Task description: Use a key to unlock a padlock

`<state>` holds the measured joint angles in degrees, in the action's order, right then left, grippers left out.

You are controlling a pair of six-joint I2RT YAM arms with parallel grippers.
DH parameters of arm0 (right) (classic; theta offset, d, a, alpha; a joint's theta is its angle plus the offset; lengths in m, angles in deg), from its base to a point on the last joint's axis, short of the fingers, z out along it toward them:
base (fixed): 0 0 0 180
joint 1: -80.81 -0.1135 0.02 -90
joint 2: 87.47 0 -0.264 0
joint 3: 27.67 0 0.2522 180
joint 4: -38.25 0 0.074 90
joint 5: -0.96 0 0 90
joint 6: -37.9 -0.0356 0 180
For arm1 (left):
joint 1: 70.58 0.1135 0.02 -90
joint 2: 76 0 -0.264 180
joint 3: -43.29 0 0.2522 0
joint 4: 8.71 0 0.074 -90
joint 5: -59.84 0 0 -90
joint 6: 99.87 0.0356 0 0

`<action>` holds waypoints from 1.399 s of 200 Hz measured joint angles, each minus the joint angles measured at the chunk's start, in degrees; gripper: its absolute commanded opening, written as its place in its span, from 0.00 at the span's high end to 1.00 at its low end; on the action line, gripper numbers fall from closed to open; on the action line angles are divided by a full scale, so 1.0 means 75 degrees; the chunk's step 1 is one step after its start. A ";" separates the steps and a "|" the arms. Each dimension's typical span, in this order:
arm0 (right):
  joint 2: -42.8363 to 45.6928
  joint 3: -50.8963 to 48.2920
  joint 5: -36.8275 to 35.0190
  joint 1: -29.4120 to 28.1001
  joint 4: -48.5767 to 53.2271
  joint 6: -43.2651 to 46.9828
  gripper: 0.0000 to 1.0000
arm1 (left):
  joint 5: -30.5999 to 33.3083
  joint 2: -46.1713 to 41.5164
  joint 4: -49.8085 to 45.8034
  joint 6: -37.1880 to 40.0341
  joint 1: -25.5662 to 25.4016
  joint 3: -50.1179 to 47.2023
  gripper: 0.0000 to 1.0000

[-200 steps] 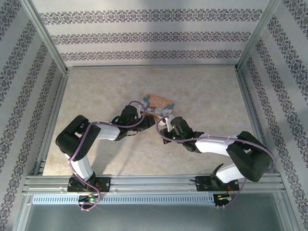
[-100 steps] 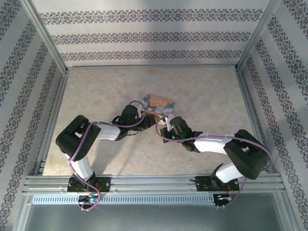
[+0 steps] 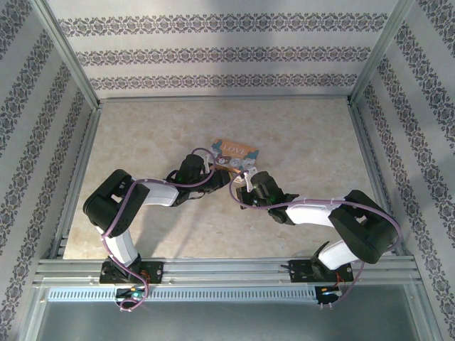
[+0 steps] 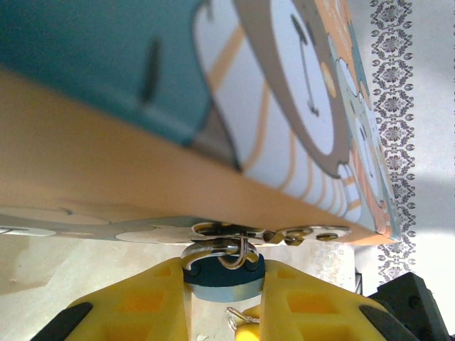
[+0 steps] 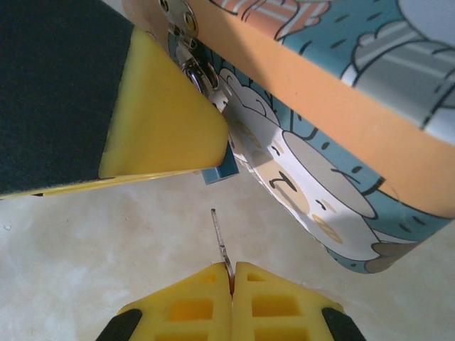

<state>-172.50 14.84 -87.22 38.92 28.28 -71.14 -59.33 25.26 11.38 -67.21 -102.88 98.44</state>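
Note:
The padlock (image 4: 225,278), a small dark-blue body with a silvery shackle (image 4: 229,252), hangs from the clasp on the orange-sided bear-print box (image 4: 106,177). My left gripper (image 4: 225,295) is shut on the lock body, one yellow finger on each side. In the right wrist view my right gripper (image 5: 232,273) is shut on the key (image 5: 221,241). Its slim grey blade sticks out and points at the blue corner of the padlock (image 5: 219,172), a short gap away. In the top view both grippers, left (image 3: 226,169) and right (image 3: 246,182), meet at the box's near edge.
The box (image 3: 234,152) lies mid-table on the pale marbled surface (image 3: 298,142). Patterned walls and metal frame rails (image 3: 78,177) close in the back and both sides. My left finger (image 5: 160,121) sits just above the key's tip in the right wrist view.
The right gripper has crept a little left and toward the box with the key. The left arm has stayed in place on the padlock.

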 measured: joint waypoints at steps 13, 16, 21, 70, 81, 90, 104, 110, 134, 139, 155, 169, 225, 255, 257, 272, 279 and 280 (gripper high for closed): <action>-0.0015 0.0003 -0.0023 0.0000 -0.0035 0.0003 1.00 | 0.0000 0.0003 0.0000 0.0000 0.0000 0.0000 0.75; -0.0026 0.0003 -0.0032 0.0000 -0.0047 0.0003 1.00 | 0.0000 0.0003 0.0000 0.0000 0.0000 0.0000 0.75; -0.0038 0.0003 -0.0047 0.0000 -0.0061 0.0000 1.00 | 0.0000 0.0003 0.0000 0.0000 0.0000 0.0000 0.75; -0.0093 0.0003 -0.0157 0.0000 -0.0207 0.0000 1.00 | 0.0000 0.0009 0.0000 0.0000 0.0000 0.0000 0.75; -0.0093 0.0003 -0.0181 0.0000 -0.0256 0.0000 1.00 | -0.0003 0.0009 0.0003 0.0000 -0.0003 0.0000 0.75; -0.0093 0.0003 -0.0189 0.0000 -0.0297 0.0000 1.00 | 0.0000 0.0009 0.0000 0.0000 0.0000 0.0000 0.75; -0.0111 0.0003 -0.0192 0.0000 -0.0350 0.0000 1.00 | 0.0000 0.0009 0.0003 -0.0003 0.0000 0.0000 0.75; -0.0125 0.0003 -0.0192 0.0000 -0.0367 0.0000 1.00 | -0.0003 0.0009 0.0003 -0.0003 0.0000 0.0000 0.75; -0.0189 0.0003 -0.0213 0.0000 -0.0405 0.0000 1.00 | -0.0003 0.0009 0.0003 -0.0017 0.0000 0.0000 0.75; -0.0204 0.0003 -0.0216 0.0000 -0.0414 0.0000 1.00 | -0.0003 0.0009 0.0003 -0.0020 0.0000 0.0000 0.75; -0.0221 0.0003 -0.0219 0.0000 -0.0449 0.0000 1.00 | -0.0003 0.0009 0.0003 -0.0020 0.0000 0.0000 0.75; -0.0221 0.0003 -0.0221 0.0000 -0.0513 0.0000 1.00 | -0.0003 0.0009 0.0003 -0.0023 -0.0003 0.0000 0.75; -0.0233 -0.0003 -0.0274 0.0000 -0.0644 -0.0003 1.00 | -0.0006 0.0009 0.0009 -0.0026 -0.0003 0.0000 0.75; -0.0289 -0.0006 -0.0306 0.0000 -0.0752 -0.0003 1.00 | 0.0009 0.0009 0.0009 -0.0026 -0.0003 0.0000 0.75; -0.0294 -0.0006 -0.0306 0.0000 -0.0764 0.0000 1.00 | 0.0012 0.0009 0.0009 -0.0029 -0.0003 0.0000 0.75; -0.0361 -0.0006 -0.0306 0.0000 -0.0851 0.0000 1.00 | 0.0047 0.0009 0.0006 -0.0029 0.0000 0.0000 0.75; -0.0396 -0.0006 -0.0303 0.0000 -0.0901 0.0000 1.00 | 0.0073 0.0009 0.0006 -0.0035 0.0000 0.0000 0.75; -0.0402 -0.0006 -0.0303 0.0000 -0.0912 0.0003 1.00 | 0.0079 0.0009 0.0006 -0.0035 0.0000 0.0000 0.75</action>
<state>-175.52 14.80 -89.49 38.92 21.44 -71.12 -58.74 25.32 11.42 -67.47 -102.88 98.44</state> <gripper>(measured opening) 0.051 0.251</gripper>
